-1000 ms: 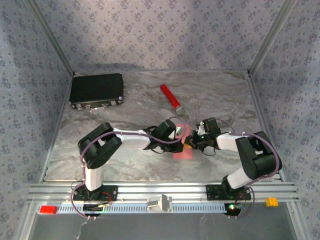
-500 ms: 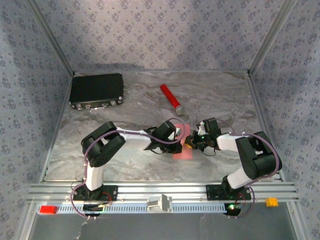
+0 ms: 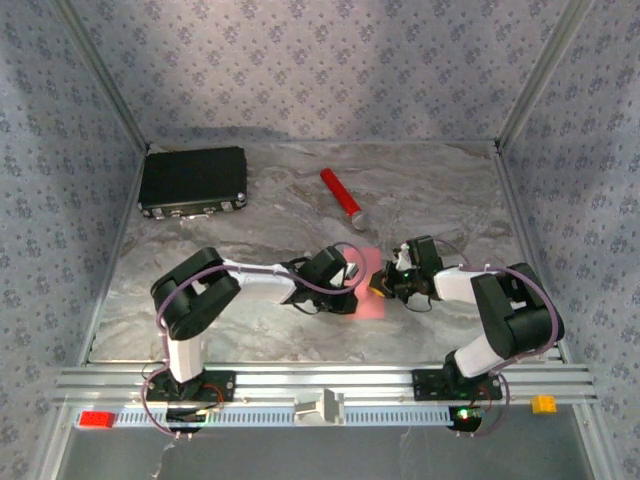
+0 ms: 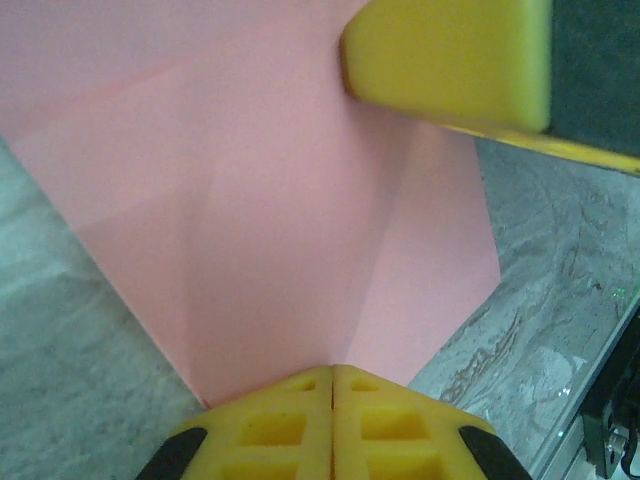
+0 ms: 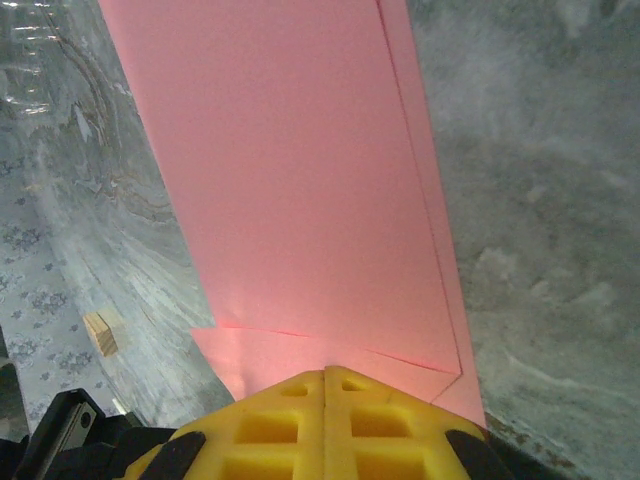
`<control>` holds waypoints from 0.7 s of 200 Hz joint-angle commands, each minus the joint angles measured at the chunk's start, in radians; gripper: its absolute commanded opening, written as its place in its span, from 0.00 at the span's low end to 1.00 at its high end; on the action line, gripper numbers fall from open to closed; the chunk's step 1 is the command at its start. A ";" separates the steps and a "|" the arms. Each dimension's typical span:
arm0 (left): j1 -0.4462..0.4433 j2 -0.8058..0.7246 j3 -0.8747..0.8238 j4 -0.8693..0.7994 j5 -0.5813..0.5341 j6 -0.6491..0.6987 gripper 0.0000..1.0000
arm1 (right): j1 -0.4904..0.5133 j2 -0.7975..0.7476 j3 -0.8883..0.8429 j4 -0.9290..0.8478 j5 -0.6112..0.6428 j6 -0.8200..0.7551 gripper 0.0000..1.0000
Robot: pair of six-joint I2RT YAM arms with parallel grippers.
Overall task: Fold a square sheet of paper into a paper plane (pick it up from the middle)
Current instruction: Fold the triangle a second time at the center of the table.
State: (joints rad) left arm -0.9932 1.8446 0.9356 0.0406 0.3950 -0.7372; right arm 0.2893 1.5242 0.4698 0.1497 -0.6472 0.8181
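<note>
Left fingers first: the two yellow pads meet flat along one seam, and the pink sheet's near edge runs beneath their tips, so they rest on top of it. Across to the right fingers: shut together too, with their tips over the sheet. From overhead the sheet sits just below the middle of the frame, between the two wrists, on the marbled desk.

Now the hard parts. From above, both arms cover much of the sheet, and a pink patch peeks out beneath them. In the left wrist view a yellow finger of the right arm juts in at the upper right, over the paper; whether it touches, I can't tell. Faint creases cross the sheet there. In both wrist views its far end is cut off by the top of the frame. The right wrist view shows a second layer edging out along the right side.

Room to move: the black case sits upper left, well apart. The red cylinder lies above centre, near the arms but apart from them. A small tan block rests lower left in the right wrist view, beside the sheet and apart from it. The metal rail bounds the near edge.
</note>
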 commanded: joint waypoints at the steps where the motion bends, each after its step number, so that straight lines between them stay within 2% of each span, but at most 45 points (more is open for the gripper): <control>1: -0.016 -0.034 -0.038 -0.103 -0.008 0.031 0.07 | -0.015 0.024 -0.023 -0.048 0.057 -0.007 0.00; 84: -0.037 -0.086 -0.082 -0.165 -0.034 0.069 0.07 | -0.018 0.017 -0.028 -0.048 0.055 -0.005 0.00; 140: -0.036 -0.199 -0.067 -0.111 -0.106 0.047 0.06 | -0.016 0.004 -0.031 -0.042 0.055 -0.002 0.00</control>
State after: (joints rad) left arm -1.0233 1.7226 0.8478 -0.0509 0.3408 -0.6983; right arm 0.2829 1.5242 0.4671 0.1539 -0.6506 0.8181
